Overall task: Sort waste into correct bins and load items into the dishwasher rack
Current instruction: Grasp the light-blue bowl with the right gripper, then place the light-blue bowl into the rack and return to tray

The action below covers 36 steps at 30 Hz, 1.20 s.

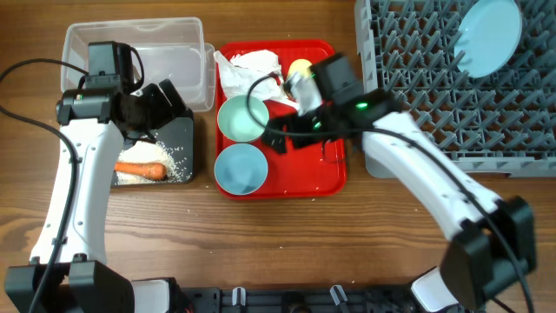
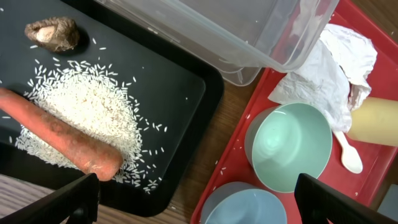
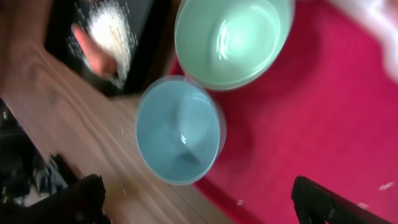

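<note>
The black bin [image 1: 178, 130] holds a carrot piece [image 2: 59, 134], rice [image 2: 81, 106] and a brown lump [image 2: 53, 34]. My left gripper [image 2: 199, 199] hangs open and empty over its right edge. The clear bin [image 1: 139, 52] stands behind it. On the red tray [image 1: 326, 174] lie a crumpled napkin [image 1: 248, 69], a yellow cup [image 1: 298, 69], a white spoon [image 2: 348, 155], a green bowl [image 1: 242, 117] and a blue bowl [image 1: 241, 168]. My right gripper [image 3: 202, 202] is open and empty above the tray's middle, near the green bowl. The plate [image 1: 491, 35] stands in the rack [image 1: 434, 96].
The red tray sits between the black bin and the rack. A few rice grains lie loose on the tray and on the wooden table [image 1: 261, 243]. The right arm crosses over the tray's right half.
</note>
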Motion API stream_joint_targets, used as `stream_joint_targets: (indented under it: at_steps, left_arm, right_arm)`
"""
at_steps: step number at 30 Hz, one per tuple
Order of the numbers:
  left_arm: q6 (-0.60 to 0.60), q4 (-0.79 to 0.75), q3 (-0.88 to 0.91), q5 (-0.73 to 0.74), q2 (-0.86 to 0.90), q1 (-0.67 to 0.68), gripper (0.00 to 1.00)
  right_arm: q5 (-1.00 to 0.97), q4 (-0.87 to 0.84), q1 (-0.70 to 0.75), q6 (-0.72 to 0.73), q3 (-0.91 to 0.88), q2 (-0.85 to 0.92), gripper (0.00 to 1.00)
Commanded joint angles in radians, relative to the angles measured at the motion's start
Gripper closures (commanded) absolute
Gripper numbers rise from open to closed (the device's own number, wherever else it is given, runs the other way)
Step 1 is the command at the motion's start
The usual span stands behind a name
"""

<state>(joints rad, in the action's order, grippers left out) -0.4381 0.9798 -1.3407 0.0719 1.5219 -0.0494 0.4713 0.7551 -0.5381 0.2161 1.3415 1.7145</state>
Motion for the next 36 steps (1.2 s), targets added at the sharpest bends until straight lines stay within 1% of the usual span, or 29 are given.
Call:
stream_joint_targets:
  at_steps: [1,2,3,4,5,6,8,10,13,14,16,17,19,20,23,25,27,29,31,32,33,36]
  left_arm:
    - [0.013,-0.003,-0.013,-0.013,-0.007,0.002,0.00]
    - [0.013,-0.003,-0.013,-0.013,-0.007,0.002,0.00]
    - [0.013,-0.003,-0.013,-0.013,-0.007,0.002,0.00]
    - [0.013,-0.003,-0.013,-0.013,-0.007,0.002,0.00]
    - [0.013,-0.003,-0.013,-0.013,-0.007,0.002,0.00]
    - [0.013,-0.003,-0.013,-0.013,-0.007,0.002,0.00]
    - [0.013,-0.003,-0.013,-0.013,-0.007,0.002,0.00]
    - [0.013,-0.003,-0.013,-0.013,-0.007,0.002,0.00]
    - [0.013,-0.003,-0.013,-0.013,-0.007,0.002,0.00]
    - [0.013,-0.003,-0.013,-0.013,-0.007,0.002,0.00]
    - [0.013,-0.003,-0.013,-0.013,-0.007,0.002,0.00]
    - [0.012,-0.003,-0.013,-0.013,-0.007,0.002,0.00]
    - [0.013,-0.003,-0.013,-0.013,-0.007,0.002,0.00]
    - [0.013,-0.003,-0.013,-0.013,-0.007,0.002,0.00]
    - [0.013,-0.003,-0.013,-0.013,-0.007,0.002,0.00]
    - [0.013,-0.003,-0.013,-0.013,-0.007,0.002,0.00]
    - [0.013,-0.003,-0.013,-0.013,-0.007,0.002,0.00]
    - [0.012,-0.003,-0.013,-0.013,-0.007,0.002,0.00]
    - [0.013,-0.003,-0.013,-0.013,-0.007,0.002,0.00]
    - [0.013,-0.003,-0.013,-0.013,-0.007,0.002,0.00]
    - [0.013,-0.003,-0.013,-0.013,-0.007,0.002,0.00]
    - [0.013,-0.003,-0.013,-0.013,-0.007,0.002,0.00]
  right_arm:
    - [-0.042,0.021,-0.071,-0.004,-0.021,0.074,0.01]
    - [-0.126,0.037,-0.092,-0.003,-0.028,0.110,0.03]
    - [-0.158,0.048,-0.105,-0.005,-0.028,0.146,0.06]
    - [-0.164,0.051,-0.111,-0.008,-0.028,0.178,0.15]
    - [-0.164,0.051,-0.112,-0.013,-0.028,0.200,0.18]
    - [-0.164,0.050,-0.113,-0.029,-0.028,0.225,0.23]
    - [-0.183,0.043,-0.106,-0.054,-0.028,0.250,0.24]
    - [-0.240,0.001,-0.104,-0.060,-0.028,0.253,0.25]
    - [-0.240,-0.053,-0.104,-0.057,-0.028,0.253,0.25]
    - [-0.241,-0.068,-0.103,-0.058,-0.028,0.253,0.30]
    - [-0.259,-0.082,-0.100,-0.057,-0.028,0.253,0.46]
    - [-0.278,-0.097,-0.098,-0.056,-0.028,0.253,0.64]
    - [-0.293,-0.104,-0.098,-0.056,-0.028,0.260,0.90]
    - [-0.298,-0.100,-0.098,-0.056,-0.028,0.264,0.96]
    - [-0.334,-0.076,-0.090,-0.020,-0.027,0.261,0.96]
    - [-0.334,-0.047,-0.057,0.001,-0.016,0.214,0.96]
    - [-0.381,-0.009,0.005,-0.002,0.011,0.084,0.96]
    - [-0.473,0.001,0.067,-0.006,0.041,-0.089,0.96]
    - [-0.614,-0.033,0.094,-0.003,0.046,-0.206,0.96]
    - [-0.847,-0.076,0.108,0.006,0.046,-0.274,0.96]
    - [-1.012,-0.115,0.121,0.004,0.046,-0.290,0.96]
    - [-1.309,-0.246,0.200,-0.005,0.044,-0.261,0.96]
